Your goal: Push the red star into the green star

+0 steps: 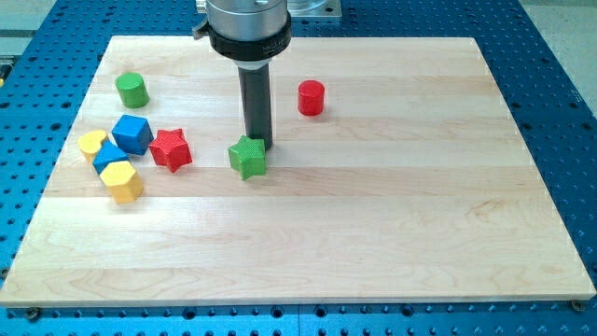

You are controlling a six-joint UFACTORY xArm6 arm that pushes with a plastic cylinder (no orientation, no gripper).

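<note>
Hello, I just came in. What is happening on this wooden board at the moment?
A robot arm with a straight dark rod is working on a wooden board with small coloured blocks. My tip stands just behind the green star, at its upper right edge, seemingly touching it. The red star, which should be pushed into the green star, lies apart to the view's left, beside a blue cube. The two stars do not touch yet, so the push remains to be done.

Single cam — high, front of board [373, 233], angled down; whole board visible, mid-range.
</note>
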